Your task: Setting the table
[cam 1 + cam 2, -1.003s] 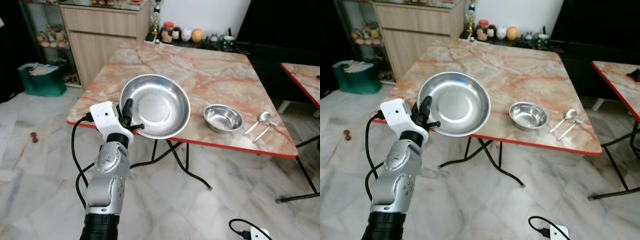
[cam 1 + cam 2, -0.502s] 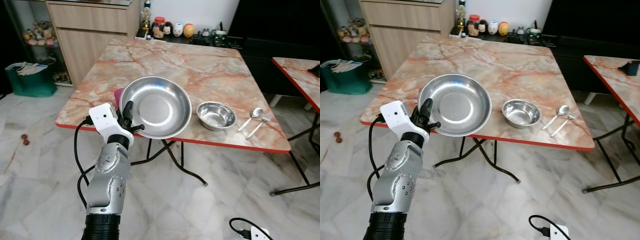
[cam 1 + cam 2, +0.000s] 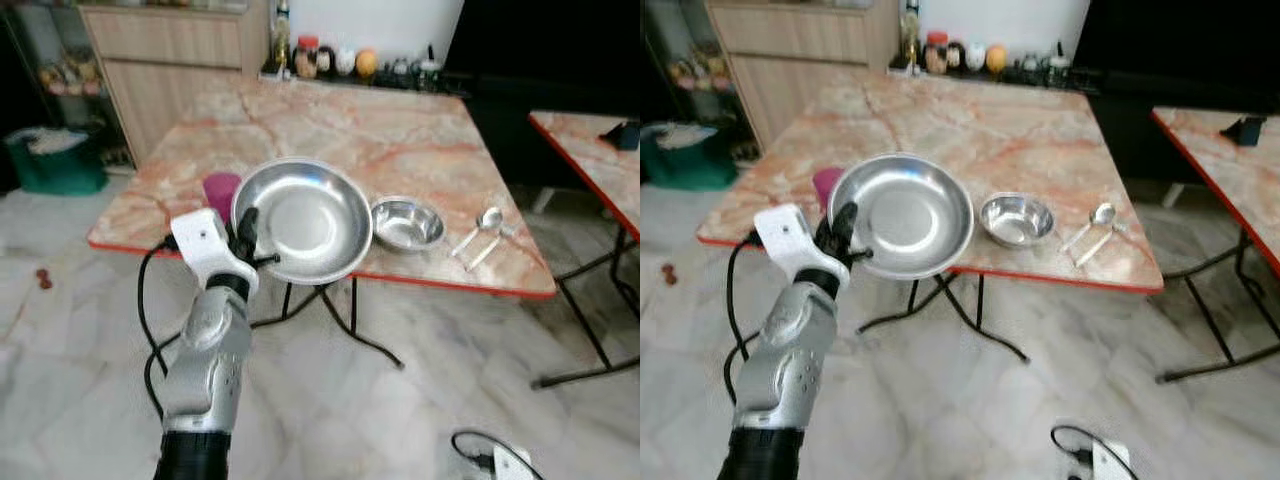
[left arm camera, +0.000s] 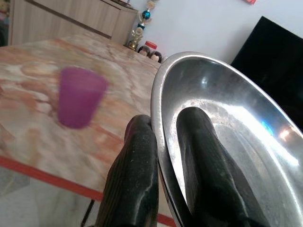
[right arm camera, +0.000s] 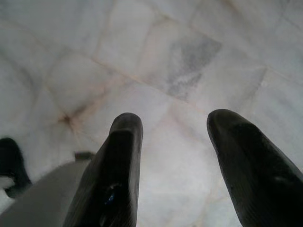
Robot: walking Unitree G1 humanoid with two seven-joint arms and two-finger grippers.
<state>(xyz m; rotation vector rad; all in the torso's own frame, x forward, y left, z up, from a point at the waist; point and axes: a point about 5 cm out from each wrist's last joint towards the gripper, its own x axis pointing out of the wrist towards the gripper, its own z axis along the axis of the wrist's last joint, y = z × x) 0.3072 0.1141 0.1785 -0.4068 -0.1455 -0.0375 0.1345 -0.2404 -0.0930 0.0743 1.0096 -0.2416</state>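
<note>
My left gripper [image 3: 247, 238] is shut on the rim of a large steel plate [image 3: 300, 220], held tilted in front of the marble table's near edge [image 3: 440, 283]. In the left wrist view its two fingers [image 4: 137, 175] pinch the plate's rim [image 4: 161, 142]. A purple cup [image 3: 220, 189] stands on the table behind the plate, also seen as the cup [image 4: 78, 96]. A small steel bowl [image 3: 407, 222] sits on the table, with a spoon and a fork to its right. My right gripper [image 5: 175, 142] hangs open over the floor.
A second red-edged table [image 3: 590, 150] stands at the right. A wooden cabinet [image 3: 170, 60] and a green bin [image 3: 55, 160] are at the back left. Jars [image 3: 320, 60] line a dark counter behind the table. The cable and white wrist part of my right gripper show above the marble floor.
The view has shifted and blurred as I moved along the table. The purple cup has come into sight behind the plate. The plate stays in my left gripper.
</note>
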